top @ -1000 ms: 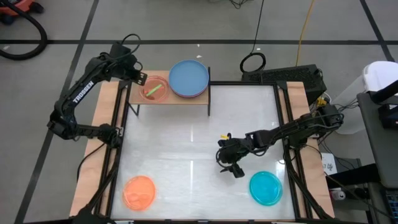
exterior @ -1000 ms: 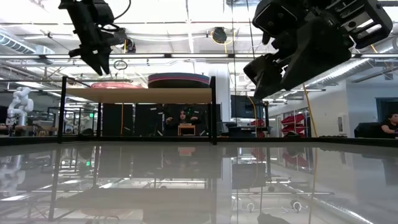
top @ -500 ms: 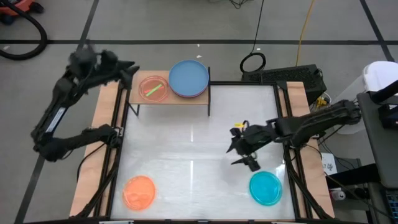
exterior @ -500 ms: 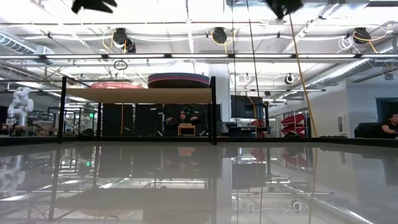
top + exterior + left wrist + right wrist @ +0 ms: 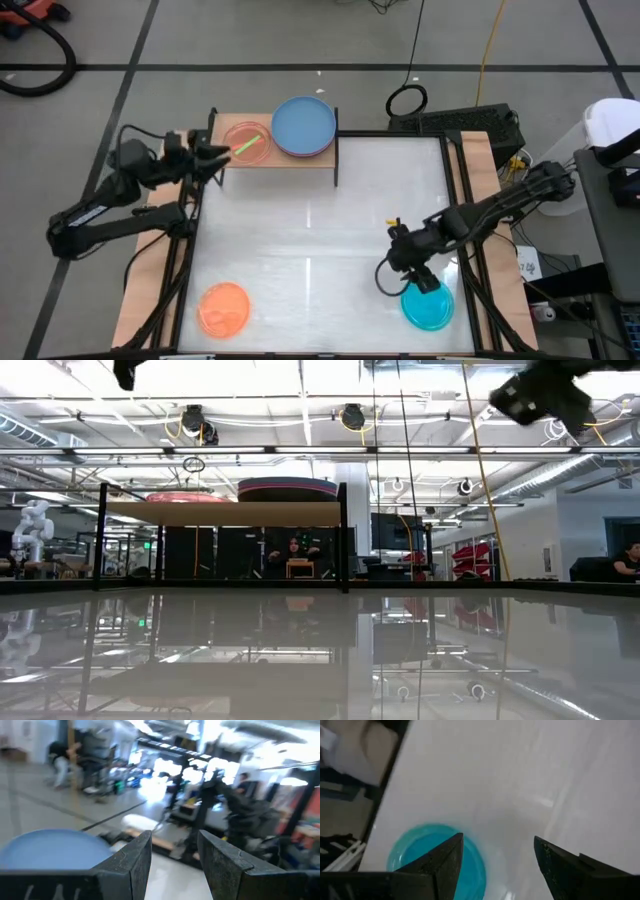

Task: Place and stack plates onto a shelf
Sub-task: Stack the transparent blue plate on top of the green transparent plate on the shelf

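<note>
Though holding the left pincer (image 5: pixel 207 158) right over the pink plate (image 5: pixel 247 140) a second ago, now keeps it drawn back just off the end of the shelf (image 5: pixel 300 163), fingers spread and empty. Leaves the pink plate lying on the shelf just ahead of that pincer, free of the arm. Shows the blue plate (image 5: pixel 304 126) farther ahead on the same board, touching the pink one or nearly so. Reads as a placement finished and let go.

Has meanwhile swung the right pincer (image 5: pixel 400 282) from mid-counter over to the cyan plate (image 5: pixel 430 306). Holds it above the counter (image 5: pixel 300 240), fingers spread wide with nothing between them. Puts the cyan plate just ahead and a little to one side of the pincer, going by the right wrist view, and not yet between the fingers. Keeps the pincer well above the plate.

Leaves the orange plate (image 5: pixel 224 308) flat on the counter, well apart from both pincers.

Means, most likely, two plates left to shelve, with cyan next. Calls for lowering onto the cyan rim and pinching a thin edge that lies flat on a glossy top. Risks pushing the plate along instead of lifting it.
</note>
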Controlling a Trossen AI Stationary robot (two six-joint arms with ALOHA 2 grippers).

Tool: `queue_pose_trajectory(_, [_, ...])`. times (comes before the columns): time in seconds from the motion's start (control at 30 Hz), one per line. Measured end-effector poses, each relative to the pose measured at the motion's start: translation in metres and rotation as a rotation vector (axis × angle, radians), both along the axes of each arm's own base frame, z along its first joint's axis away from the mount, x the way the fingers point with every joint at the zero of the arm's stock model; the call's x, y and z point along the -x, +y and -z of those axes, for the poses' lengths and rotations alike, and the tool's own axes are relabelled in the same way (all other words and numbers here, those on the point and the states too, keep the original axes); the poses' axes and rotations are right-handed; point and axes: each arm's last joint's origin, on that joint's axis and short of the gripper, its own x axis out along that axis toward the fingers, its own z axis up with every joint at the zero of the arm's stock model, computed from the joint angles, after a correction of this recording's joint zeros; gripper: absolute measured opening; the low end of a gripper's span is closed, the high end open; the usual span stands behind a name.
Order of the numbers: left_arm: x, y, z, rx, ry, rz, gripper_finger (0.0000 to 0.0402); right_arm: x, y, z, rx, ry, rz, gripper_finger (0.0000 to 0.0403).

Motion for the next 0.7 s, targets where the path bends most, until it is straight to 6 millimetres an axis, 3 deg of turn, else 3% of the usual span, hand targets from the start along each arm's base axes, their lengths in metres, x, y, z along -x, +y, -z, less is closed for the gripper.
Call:
queue_pose_trajectory(0.23, [-0.039,-0.009,0.032,0.003,0.016,0.154,0.0165,0.004,0.010,0.037,-0.074,0.193,0.042,0.0224])
queue_pose_trajectory(0.43, [-0.077,-0.036,0.061,-0.019,0.034,0.321,0.0165,0.018,0.006,0.067,-0.039,0.286,0.074,0.0224])
queue_pose_trajectory(0.7, [-0.109,-0.071,0.082,-0.058,0.103,0.326,0.0165,0.032,-0.001,0.094,-0.018,0.359,0.125,0.0224])
